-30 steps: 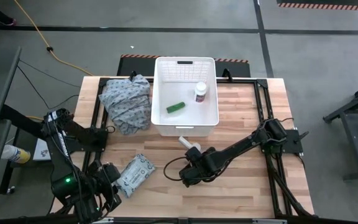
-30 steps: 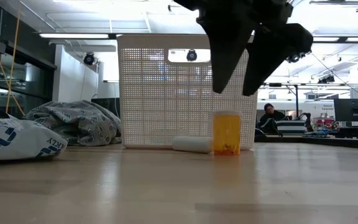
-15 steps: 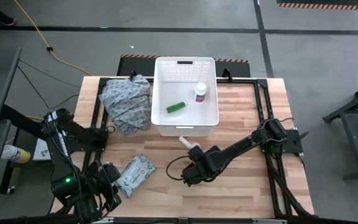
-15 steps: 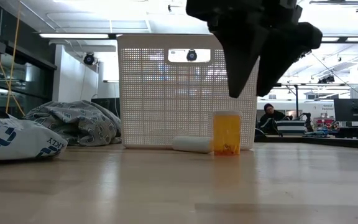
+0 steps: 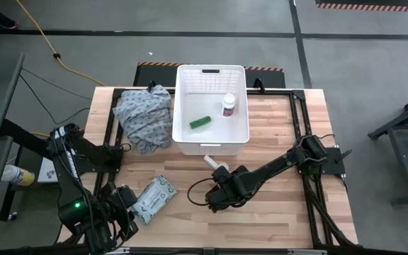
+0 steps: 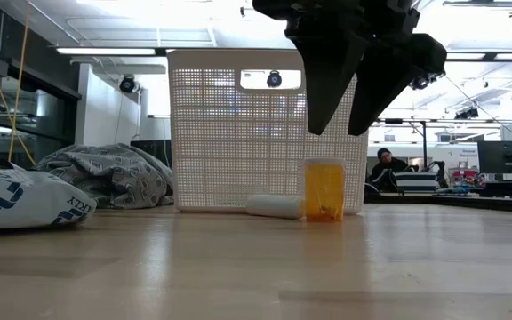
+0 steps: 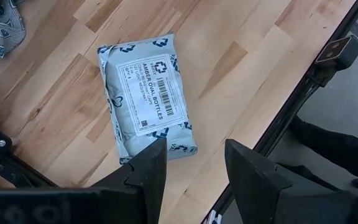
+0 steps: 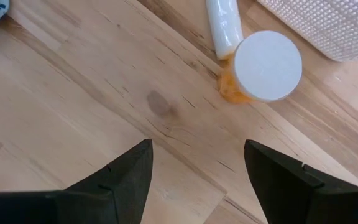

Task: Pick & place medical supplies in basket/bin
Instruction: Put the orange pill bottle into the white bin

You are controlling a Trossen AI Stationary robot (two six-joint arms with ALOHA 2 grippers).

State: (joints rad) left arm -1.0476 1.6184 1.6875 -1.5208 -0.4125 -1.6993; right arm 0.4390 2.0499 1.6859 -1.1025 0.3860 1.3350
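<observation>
The bin (image 5: pixel 212 110) stands at the counter's (image 5: pixel 282 127) far edge, holding a green box (image 5: pixel 200 122) and a white bottle (image 5: pixel 228 105). Bare wood lies open toward the counter's right edge. The right jaws (image 6: pixel 338 111) hang open, empty, above the orange vial (image 6: pixel 324 189), which stands against the tube (image 6: pixel 274 206) before the bin. The left jaws (image 7: pixel 191 177), open, hover beside the packet (image 7: pixel 145 103).

The soft packet (image 7: pixel 146 104) — its label reads "AMBER OVAL BOTTLES".
</observation>
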